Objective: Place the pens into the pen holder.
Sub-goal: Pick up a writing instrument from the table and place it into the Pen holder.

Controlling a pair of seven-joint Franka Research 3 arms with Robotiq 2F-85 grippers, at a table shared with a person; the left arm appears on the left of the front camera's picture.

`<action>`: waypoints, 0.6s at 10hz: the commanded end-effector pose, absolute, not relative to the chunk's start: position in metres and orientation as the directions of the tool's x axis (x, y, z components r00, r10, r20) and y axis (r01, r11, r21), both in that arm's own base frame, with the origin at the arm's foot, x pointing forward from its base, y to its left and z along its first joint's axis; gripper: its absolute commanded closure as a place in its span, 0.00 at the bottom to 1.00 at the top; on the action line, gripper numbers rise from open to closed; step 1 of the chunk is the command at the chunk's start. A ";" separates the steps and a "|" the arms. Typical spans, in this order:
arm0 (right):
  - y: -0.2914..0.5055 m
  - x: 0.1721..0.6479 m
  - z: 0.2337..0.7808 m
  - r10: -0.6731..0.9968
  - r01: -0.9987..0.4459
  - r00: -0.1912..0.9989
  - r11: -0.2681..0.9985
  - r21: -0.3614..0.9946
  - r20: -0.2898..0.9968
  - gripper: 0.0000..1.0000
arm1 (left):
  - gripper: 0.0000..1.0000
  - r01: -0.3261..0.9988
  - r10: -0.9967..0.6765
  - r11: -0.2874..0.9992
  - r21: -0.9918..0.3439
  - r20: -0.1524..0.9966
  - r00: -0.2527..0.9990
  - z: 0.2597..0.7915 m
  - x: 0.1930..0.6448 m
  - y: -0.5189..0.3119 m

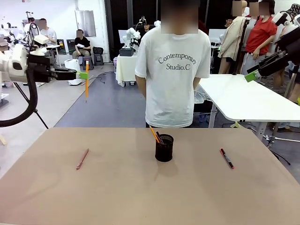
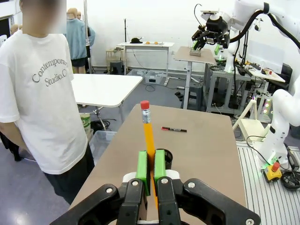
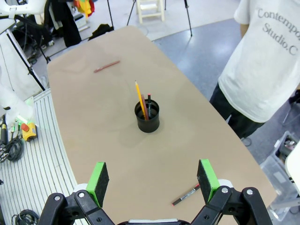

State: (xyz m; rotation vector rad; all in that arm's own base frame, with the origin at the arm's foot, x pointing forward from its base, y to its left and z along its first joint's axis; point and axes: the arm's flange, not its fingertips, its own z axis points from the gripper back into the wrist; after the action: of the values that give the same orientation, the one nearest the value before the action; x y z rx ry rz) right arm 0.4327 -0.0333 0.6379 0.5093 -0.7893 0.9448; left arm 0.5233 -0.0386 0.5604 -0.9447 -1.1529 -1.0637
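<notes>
Well, the left pincer (image 1: 83, 75) pinches an orange pencil (image 1: 86, 82) upright; the right pincer (image 3: 154, 180) gapes empty. Best centre the pencil over the pen holder (image 1: 164, 149), well below and aside, before lowering.

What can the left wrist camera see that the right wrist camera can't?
Left wrist view: the left jaws shut on an orange pencil. Right wrist view: the open right jaws, a pink pen, and a yellow pencil inside the pen holder. Both: the red-and-black marker, the table, the person's white T-shirt.
</notes>
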 end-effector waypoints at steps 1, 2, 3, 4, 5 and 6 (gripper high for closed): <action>-0.032 0.433 0.638 0.511 -0.865 0.339 0.500 0.049 0.790 0.00 | 1.00 0.966 -0.132 0.259 0.004 0.991 0.032 0.558 0.533 -0.071; -0.032 0.433 0.638 0.511 -0.865 0.339 0.500 0.049 0.790 0.00 | 1.00 0.971 -0.133 0.239 0.006 0.991 0.026 0.555 0.535 -0.089; -0.032 0.433 0.638 0.511 -0.865 0.339 0.500 0.049 0.790 0.00 | 1.00 0.962 -0.119 0.273 0.010 0.993 0.024 0.552 0.542 -0.103; -0.032 0.433 0.638 0.511 -0.865 0.339 0.500 0.049 0.790 0.00 | 1.00 0.959 -0.107 0.284 0.011 0.994 0.021 0.552 0.547 -0.112; -0.032 0.433 0.638 0.511 -0.865 0.339 0.500 0.049 0.790 0.00 | 1.00 0.958 -0.094 0.284 0.026 0.996 0.001 0.549 0.553 -0.124; -0.032 0.433 0.638 0.511 -0.865 0.339 0.500 0.049 0.790 0.00 | 1.00 0.960 -0.088 0.275 0.045 0.996 -0.022 0.545 0.557 -0.136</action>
State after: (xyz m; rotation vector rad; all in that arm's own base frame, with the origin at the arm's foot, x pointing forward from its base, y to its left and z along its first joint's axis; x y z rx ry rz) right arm 0.4327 -0.0332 0.6380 0.5090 -0.7893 0.9449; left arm 0.5501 -0.1310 0.5486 -0.9327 -1.2302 -1.0477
